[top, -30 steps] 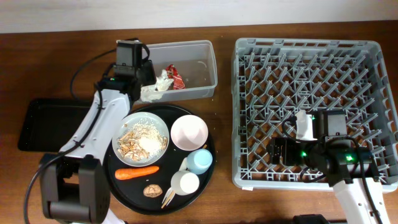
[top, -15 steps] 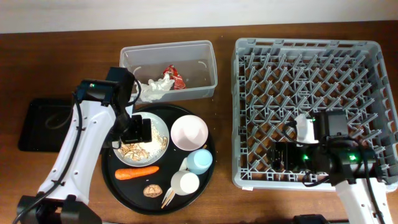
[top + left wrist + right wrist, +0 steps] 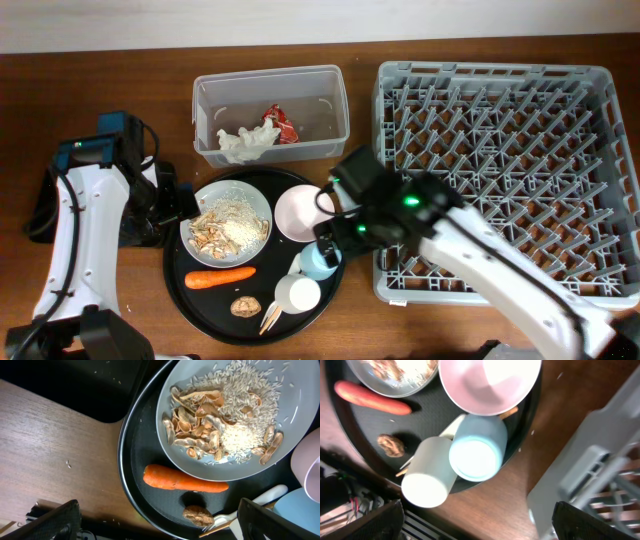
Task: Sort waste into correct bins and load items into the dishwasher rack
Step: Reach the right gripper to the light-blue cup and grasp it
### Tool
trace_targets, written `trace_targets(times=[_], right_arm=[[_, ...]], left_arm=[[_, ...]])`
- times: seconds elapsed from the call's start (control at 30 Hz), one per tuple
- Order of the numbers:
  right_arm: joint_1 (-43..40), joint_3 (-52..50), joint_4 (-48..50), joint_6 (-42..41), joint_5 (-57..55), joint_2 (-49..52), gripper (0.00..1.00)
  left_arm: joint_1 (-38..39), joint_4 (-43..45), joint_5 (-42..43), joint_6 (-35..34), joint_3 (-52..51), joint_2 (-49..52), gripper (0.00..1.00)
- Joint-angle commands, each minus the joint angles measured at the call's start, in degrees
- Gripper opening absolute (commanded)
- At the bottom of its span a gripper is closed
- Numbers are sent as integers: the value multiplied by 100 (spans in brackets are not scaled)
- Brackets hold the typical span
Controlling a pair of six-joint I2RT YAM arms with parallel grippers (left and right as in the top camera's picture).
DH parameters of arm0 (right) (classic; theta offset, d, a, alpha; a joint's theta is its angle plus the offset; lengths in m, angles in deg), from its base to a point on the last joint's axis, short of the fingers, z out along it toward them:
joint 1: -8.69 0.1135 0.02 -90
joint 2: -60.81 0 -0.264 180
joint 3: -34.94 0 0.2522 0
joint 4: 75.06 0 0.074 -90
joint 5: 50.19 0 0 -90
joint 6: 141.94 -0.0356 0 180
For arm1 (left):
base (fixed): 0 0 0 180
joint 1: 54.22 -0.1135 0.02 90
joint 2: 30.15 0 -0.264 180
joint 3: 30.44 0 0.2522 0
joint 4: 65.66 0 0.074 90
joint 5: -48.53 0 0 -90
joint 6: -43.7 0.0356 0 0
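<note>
Grey plastic dishwasher rack (image 3: 500,110) is recorded at the right, its near-left part covered by the right arm. Right gripper (image 3: 477,507) is held spread, gripping nothing, over the light blue cup (image 3: 477,455). That cup touches the small white cup (image 3: 427,485) and hides most of the chopsticks (image 3: 402,471). Left gripper (image 3: 159,510) is also spread, gripping nothing, above the round tray's left edge. Shallow black tray (image 3: 75,385) is partly covered by the left arm. Napkins (image 3: 240,143) and wrapper (image 3: 278,122) are noted inside the clear tub (image 3: 205,100).
</note>
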Motion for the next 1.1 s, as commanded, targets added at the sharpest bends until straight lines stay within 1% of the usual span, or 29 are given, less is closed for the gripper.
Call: trace_targets(times=[0.0,0.1,0.17,0.2,0.27,0.3,0.4,0.5,0.63,0.67,0.77,0.8,0.83,0.87,0.9,0.97,1.07], right_arm=[[205,76,114,-940,-63,754,98],[260,76,413,-955,140,1231,98],[282,70,455,-960,140,1443,98],[282,42,452,-1093,120,1530,98],[282,17,479,-1108,118,1596,100],[284,-28,496,-1117,122,1596,97],[286,-216,520,-1213,120,1596,95],[289,-216,533,-1213,138,1596,82],[358,-216,546,-1213,186,1596,73],[396,-216,568,-1213,186,1596,72],[433,-214,627,-1213,184,1596,61],[431,-214,625,-1213,184,1596,55],[431,-214,625,-1213,184,1593,53],[431,-212,621,-1213,186,1589,47],[431,-205,610,-1213,184,1572,45],[426,-125,487,-1213,7,1486,45],[426,487,-118,-1207,-481,1268,45]], left_arm=[[-20,9,63,48,-37,-46,99],[-20,31,63,48,-37,-46,99],[-20,31,66,48,-37,-46,100],[-20,31,66,46,-37,-46,99],[-20,31,66,46,-37,-46,99],[-20,31,66,48,-37,-46,99],[-20,31,66,48,-37,-46,99],[-20,26,66,46,-37,-46,99],[-20,28,66,48,-37,-46,99],[-20,28,66,46,-37,-46,99],[-20,28,66,48,-37,-46,99],[-20,28,66,48,-37,-46,99],[-20,28,66,46,-37,-46,99],[-20,28,66,46,-37,-46,99],[-20,26,66,46,-37,-46,99],[-20,28,66,46,-37,-46,99],[-20,26,66,46,-37,-46,99]])
